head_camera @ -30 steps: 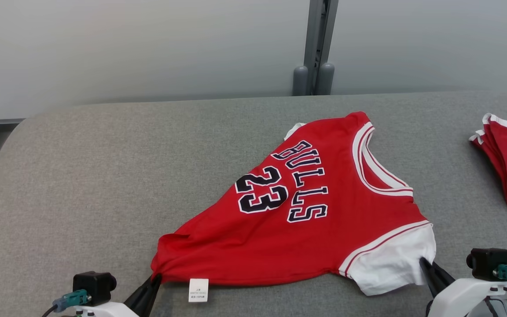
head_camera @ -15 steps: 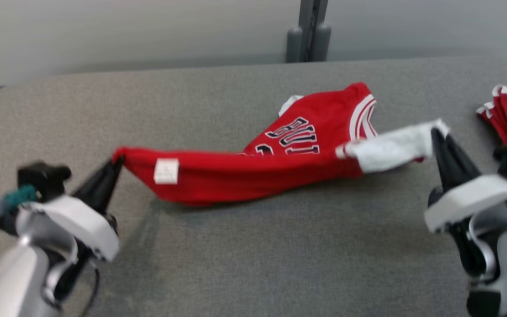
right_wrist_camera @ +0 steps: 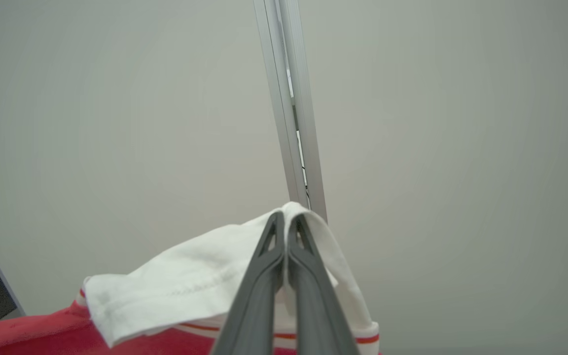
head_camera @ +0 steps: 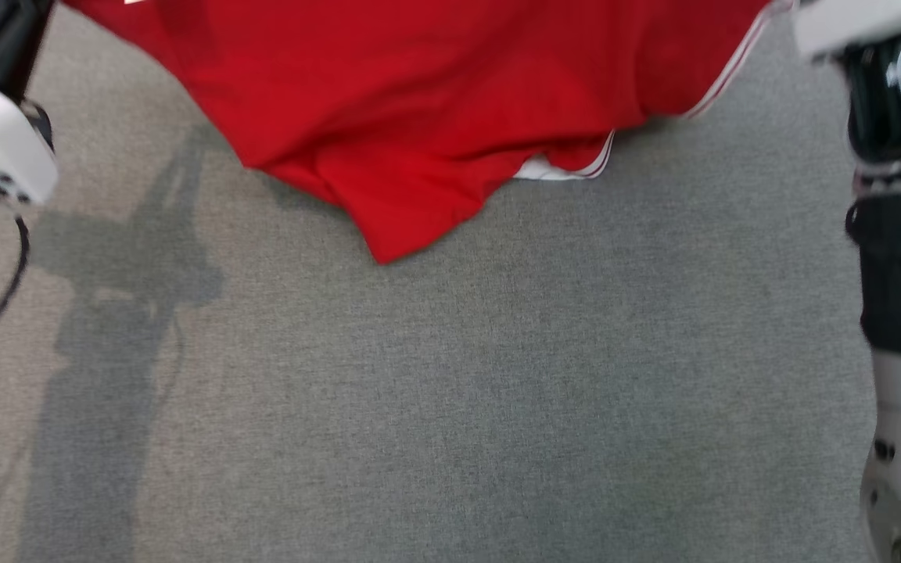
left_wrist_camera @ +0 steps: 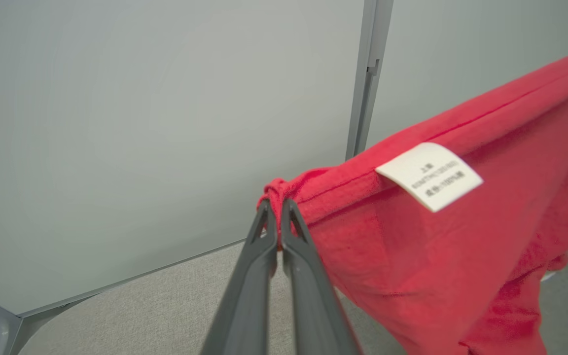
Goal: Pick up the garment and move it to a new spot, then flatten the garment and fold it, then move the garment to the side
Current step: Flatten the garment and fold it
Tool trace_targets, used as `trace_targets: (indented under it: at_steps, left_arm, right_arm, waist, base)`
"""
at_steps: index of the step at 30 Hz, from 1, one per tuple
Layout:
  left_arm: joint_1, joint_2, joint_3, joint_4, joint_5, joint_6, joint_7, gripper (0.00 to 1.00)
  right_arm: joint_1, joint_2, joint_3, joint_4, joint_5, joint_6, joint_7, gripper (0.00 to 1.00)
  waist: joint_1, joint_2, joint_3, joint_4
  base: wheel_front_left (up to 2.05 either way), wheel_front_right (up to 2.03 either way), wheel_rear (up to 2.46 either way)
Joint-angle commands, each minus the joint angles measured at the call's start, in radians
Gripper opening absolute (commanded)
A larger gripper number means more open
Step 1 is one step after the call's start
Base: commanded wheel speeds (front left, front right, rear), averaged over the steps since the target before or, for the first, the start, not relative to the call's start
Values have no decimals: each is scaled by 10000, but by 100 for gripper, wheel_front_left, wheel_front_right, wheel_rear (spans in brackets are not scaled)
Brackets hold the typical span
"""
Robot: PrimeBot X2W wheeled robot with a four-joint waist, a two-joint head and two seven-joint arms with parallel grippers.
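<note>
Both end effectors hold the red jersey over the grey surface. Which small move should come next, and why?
Probably carry it sideways toward a new spot, both arms together. The left end effector is shut on a hem corner of the red jersey, the right end effector on its white sleeve, and the cloth hangs above the grey fabric surface.

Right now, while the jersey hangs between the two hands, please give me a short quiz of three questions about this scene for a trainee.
1. True or false: the left hand is shut on a red corner of the jersey.
2. The right hand pinches: A) the white sleeve; B) the collar; C) nothing.
3. Which hand has the white label close to it?
Key: 1 true; 2 A; 3 the left hand.
</note>
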Motion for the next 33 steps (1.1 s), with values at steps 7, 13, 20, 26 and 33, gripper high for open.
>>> trace_targets:
  at_steps: [7, 13, 20, 26, 33]
  left_arm:
    - [-3207, 763, -921, 1357, -1220, 0, 412, 0]
    - [-5502, 1129, -1564, 2357, -1915, 0, 209, 0]
    - [-7516, 1178, -2458, 3438, -2131, 1, -491, 0]
    - [-8188, 1189, -3265, 4035, -2308, 2, -956, 0]
    - [-8055, 1288, -4336, 4534, -3261, 2, -1148, 0]
  right_arm:
    - [-3500, -62, -97, 2183, -701, 1, -1127, 0]
    - [-6032, -59, -414, 3585, -1713, -1, -1660, 0]
    - [-8158, -74, -1018, 4303, -3125, -2, -2311, 0]
    - [-8754, -87, -1017, 4528, -3492, -4, -2515, 0]
    - [-8293, -77, -444, 4968, -3561, -4, -2576, 0]
  waist:
    - [0, 0, 1542, -192]
    - [0, 0, 2342, -224]
    - [0, 0, 2731, -89]
    - [0, 0, 2682, -62]
    - [0, 0, 2507, -112]
  base:
    - [0, 0, 0]
    - [0, 0, 0]
    - [0, 0, 0]
    - [0, 0, 0]
    - [0, 0, 0]
